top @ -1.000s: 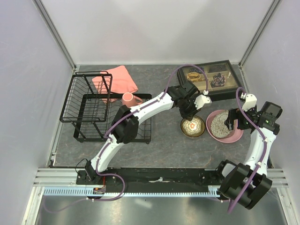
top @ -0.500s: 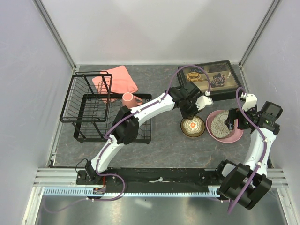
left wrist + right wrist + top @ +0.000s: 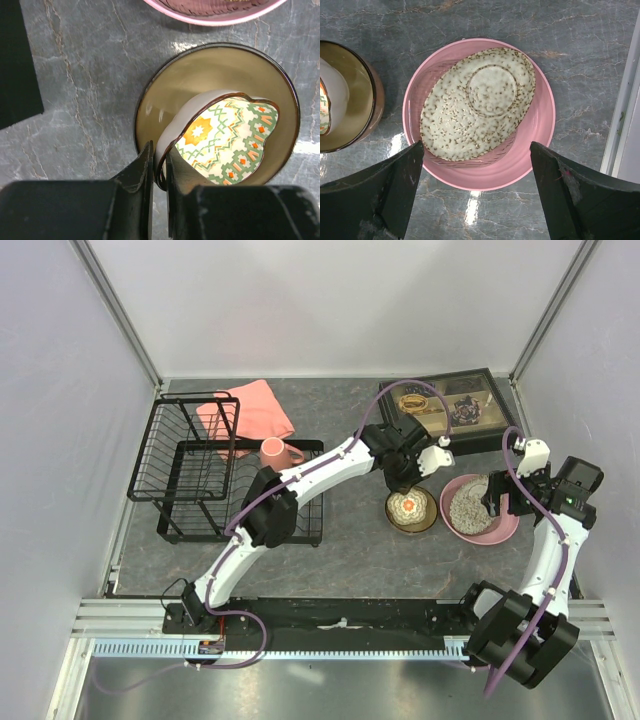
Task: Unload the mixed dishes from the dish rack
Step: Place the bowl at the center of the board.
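My left gripper [image 3: 160, 161] is shut on the rim of a small bowl with a floral-patterned inside [image 3: 225, 137]. It holds this bowl tilted inside a round brown bowl [image 3: 220, 70] on the table. In the top view the gripper [image 3: 405, 490] is over that brown bowl [image 3: 428, 521]. The grey speckled bowl [image 3: 475, 105] lies upside down on the large pink plate [image 3: 532, 152], to the right. My right gripper [image 3: 476, 147] hangs open and empty above them. The pink mug [image 3: 272, 450] stands on the black dish rack [image 3: 190, 490] at the left.
A pink folded cloth [image 3: 258, 408] lies behind the rack. A black compartmented tray of trinkets [image 3: 450, 405] sits at the back right, just behind my left wrist. The right wall frame [image 3: 625, 115] runs close beside the pink plate.
My left gripper has barely moved with the floral bowl, keeping it over the brown bowl. The right arm has barely moved.
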You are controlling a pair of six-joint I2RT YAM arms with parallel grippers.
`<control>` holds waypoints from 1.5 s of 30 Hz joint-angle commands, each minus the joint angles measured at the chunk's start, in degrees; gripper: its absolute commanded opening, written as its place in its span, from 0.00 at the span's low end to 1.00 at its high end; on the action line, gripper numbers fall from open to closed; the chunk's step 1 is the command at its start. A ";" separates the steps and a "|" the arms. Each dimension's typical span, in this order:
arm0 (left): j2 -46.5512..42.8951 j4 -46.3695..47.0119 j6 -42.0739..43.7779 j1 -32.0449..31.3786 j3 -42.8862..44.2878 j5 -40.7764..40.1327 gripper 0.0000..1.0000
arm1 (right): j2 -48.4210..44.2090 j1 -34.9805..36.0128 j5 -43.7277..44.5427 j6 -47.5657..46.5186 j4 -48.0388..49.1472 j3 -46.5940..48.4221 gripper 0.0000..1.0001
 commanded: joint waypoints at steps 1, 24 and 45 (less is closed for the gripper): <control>1.86 -0.93 2.78 -0.34 3.29 0.39 0.02 | 0.29 -0.19 0.16 0.23 1.09 -0.64 0.95; 4.23 -0.93 3.84 -2.72 4.52 -1.72 0.38 | -1.46 -0.28 0.69 0.06 0.91 -0.64 0.95; -2.80 -0.32 3.75 -3.42 4.34 -6.99 0.63 | -1.99 -0.19 0.16 -0.47 0.48 -0.73 0.95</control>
